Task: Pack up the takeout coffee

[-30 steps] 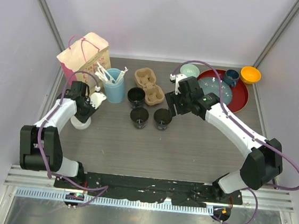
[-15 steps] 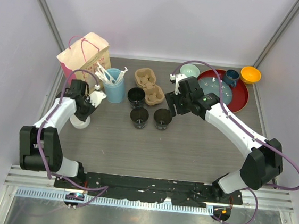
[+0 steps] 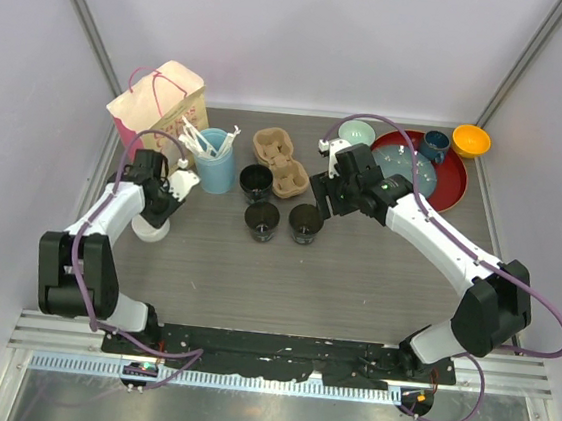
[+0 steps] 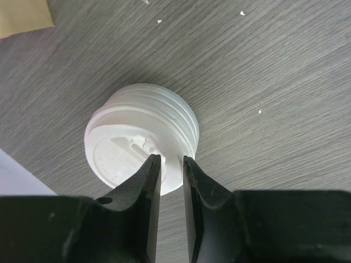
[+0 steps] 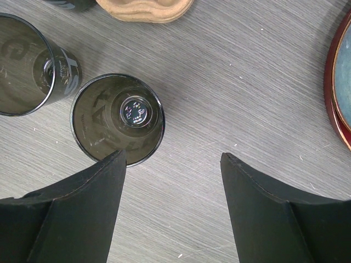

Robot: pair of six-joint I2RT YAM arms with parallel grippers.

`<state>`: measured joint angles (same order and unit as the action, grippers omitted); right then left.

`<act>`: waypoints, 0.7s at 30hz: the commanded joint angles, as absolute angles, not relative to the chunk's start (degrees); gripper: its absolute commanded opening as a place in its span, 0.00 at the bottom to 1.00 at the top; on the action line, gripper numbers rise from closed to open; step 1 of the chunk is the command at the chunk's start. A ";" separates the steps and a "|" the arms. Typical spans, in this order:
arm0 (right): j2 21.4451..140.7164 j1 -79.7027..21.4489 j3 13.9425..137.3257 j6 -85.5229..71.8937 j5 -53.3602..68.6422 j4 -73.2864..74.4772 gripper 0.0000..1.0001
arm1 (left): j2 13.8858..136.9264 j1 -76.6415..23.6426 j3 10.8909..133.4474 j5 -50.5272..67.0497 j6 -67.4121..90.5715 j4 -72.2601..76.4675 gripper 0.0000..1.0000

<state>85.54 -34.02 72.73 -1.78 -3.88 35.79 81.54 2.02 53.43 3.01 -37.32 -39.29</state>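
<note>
Three dark see-through plastic cups stand open, without lids, mid-table: one point(image 3: 256, 181) behind, two in front point(image 3: 262, 219) point(image 3: 306, 223). A stack of white sip lids point(image 3: 148, 228) sits at the left, in the middle of the left wrist view point(image 4: 140, 129). My left gripper point(image 3: 167, 197) point(image 4: 169, 159) is over its near edge, jaws almost together, holding nothing. My right gripper point(image 3: 324, 200) point(image 5: 173, 155) hangs open and empty just right of the right front cup point(image 5: 118, 119). A cardboard cup carrier point(image 3: 281, 160) lies behind the cups.
A tan paper bag point(image 3: 159, 97) and a light-blue cup of white utensils point(image 3: 215, 163) stand back left. A red tray point(image 3: 452, 188) holds a plate and a dark-blue mug point(image 3: 435, 144). An orange bowl point(image 3: 470, 141) and pale-green bowl point(image 3: 357, 132) sit at the back.
My left gripper has barely moved over the lid stack. The right arm and the cups have not moved.
</note>
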 commanded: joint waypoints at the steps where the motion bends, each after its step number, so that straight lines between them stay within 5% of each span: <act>1: 85.25 -34.28 73.21 -1.23 -3.25 34.80 0.75 | 83.58 2.20 54.49 2.72 -35.95 -37.97 0.27; 15: 85.78 -34.19 73.30 -0.97 -1.85 34.98 0.75 | 84.29 2.29 52.56 0.44 -37.00 -35.95 0.23; 21: 85.78 -34.19 73.30 -0.88 -1.58 34.98 0.75 | 83.32 2.37 53.70 1.49 -36.13 -37.61 0.00</act>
<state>85.56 -34.02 72.73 -1.56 -2.22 35.81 84.31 2.02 52.90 1.02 -36.42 -37.63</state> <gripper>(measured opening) 0.748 0.053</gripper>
